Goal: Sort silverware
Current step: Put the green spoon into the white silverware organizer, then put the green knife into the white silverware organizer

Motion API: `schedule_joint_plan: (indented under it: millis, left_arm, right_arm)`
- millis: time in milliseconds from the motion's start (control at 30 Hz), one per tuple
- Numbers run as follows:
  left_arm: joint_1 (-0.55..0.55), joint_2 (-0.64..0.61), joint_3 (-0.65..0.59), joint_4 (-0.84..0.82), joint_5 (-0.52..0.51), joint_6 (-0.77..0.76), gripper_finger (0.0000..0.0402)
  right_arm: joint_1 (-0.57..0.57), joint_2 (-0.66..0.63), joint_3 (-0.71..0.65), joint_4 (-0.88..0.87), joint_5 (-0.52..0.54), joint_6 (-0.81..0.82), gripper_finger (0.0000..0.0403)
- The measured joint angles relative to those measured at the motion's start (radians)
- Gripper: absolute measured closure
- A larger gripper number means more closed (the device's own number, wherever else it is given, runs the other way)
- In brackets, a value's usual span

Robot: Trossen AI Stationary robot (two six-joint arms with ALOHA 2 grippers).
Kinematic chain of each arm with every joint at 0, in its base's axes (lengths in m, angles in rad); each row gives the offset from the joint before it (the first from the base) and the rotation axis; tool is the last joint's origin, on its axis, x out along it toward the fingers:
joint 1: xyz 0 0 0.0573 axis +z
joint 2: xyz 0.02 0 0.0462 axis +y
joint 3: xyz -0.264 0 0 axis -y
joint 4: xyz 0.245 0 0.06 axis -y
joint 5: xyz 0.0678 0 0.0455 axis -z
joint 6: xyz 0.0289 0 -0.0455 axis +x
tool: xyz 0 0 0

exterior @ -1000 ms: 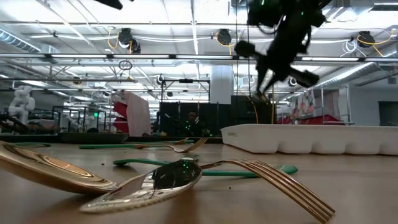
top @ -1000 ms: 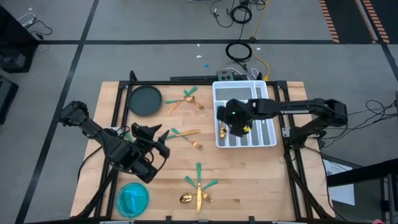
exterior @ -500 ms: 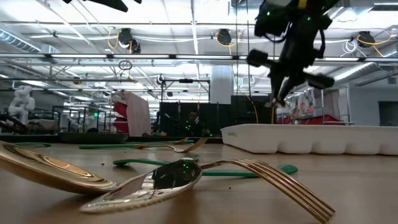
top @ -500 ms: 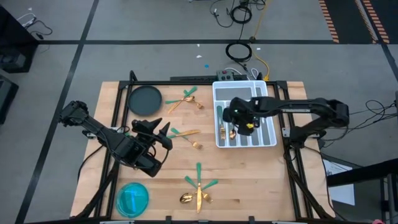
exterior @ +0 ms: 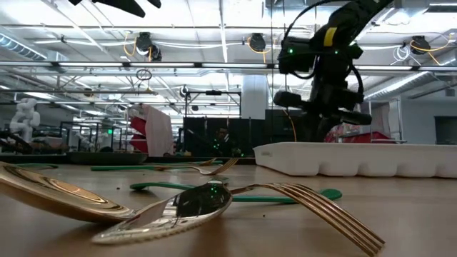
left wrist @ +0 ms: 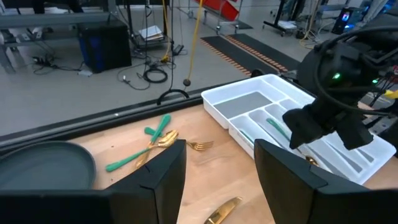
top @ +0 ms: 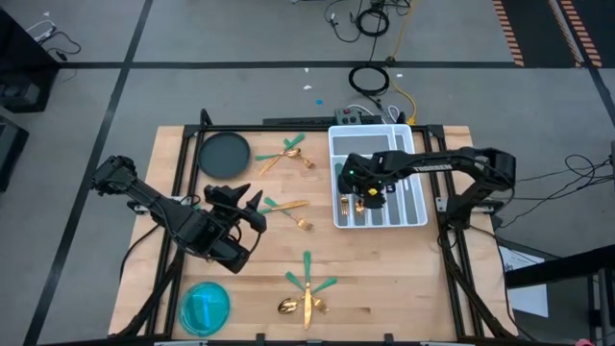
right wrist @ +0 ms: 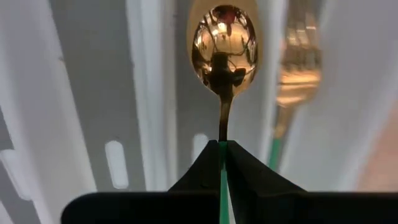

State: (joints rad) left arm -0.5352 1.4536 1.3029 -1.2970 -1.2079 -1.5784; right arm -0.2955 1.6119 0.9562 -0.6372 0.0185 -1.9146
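My right gripper (top: 370,199) is down in the white tray (top: 411,144), shut on a spoon (right wrist: 224,43) with a gold bowl and a green handle. A gold fork (right wrist: 297,68) lies in the compartment beside it. My left gripper (top: 245,205) hovers open above the table's left half with nothing between its fingers (left wrist: 163,180). Loose silverware lies flat on the table in three groups: far (top: 288,154), middle (top: 288,207) and near (top: 307,290). My right gripper pinches the spoon's green handle (right wrist: 222,171) between its two fingers, close to where it joins the gold neck. The fingers come steeply from above and stand across the spoon. The bowl points along a tray compartment; whether it touches the floor I cannot tell.
A dark round plate (top: 224,154) sits at the far left of the table and a blue round dish (top: 205,308) at the near left corner. Cables and a power strip (top: 356,117) lie just beyond the tray. Bare wood shows between the silverware groups.
My right gripper has come down into the tray with the spoon, rolling its wrist and tipping to point more steeply down; it stays shut on the handle.
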Motion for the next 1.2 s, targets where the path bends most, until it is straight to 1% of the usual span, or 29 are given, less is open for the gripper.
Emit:
schedule_joint_plan:
  millis: [200,400,500,633,967,1067,1200]
  left_arm:
    - [0.006,0.0,0.0,-0.003,0.001,0.021,0.0206]
    - [0.006,0.0,0.0,-0.005,0.005,0.021,0.0206]
    - [0.006,0.0,0.0,-0.007,0.006,0.022,0.0206]
    - [0.006,0.0,0.0,-0.007,0.006,0.023,0.0206]
    - [0.006,0.0,0.0,-0.007,0.007,0.023,0.0206]
    - [0.006,0.0,0.0,-0.007,0.007,0.023,0.0206]
    - [0.006,0.0,0.0,-0.002,0.007,0.015,0.0206]
  right_arm:
    - [0.0,0.048,0.0,0.013,-0.005,-0.042,0.0403]
    - [-0.003,0.055,0.0,0.016,0.003,-0.034,0.0403]
    - [-0.011,0.055,0.0,0.02,-0.002,0.005,0.0399]
    - [-0.019,0.053,0.0,0.022,-0.05,0.072,0.0374]
    - [-0.018,0.044,0.0,0.022,-0.045,0.086,0.0283]
    - [-0.018,0.008,0.007,0.018,-0.042,0.13,0.0271]
    - [-0.019,-0.063,0.068,-0.01,-0.042,0.195,0.027]
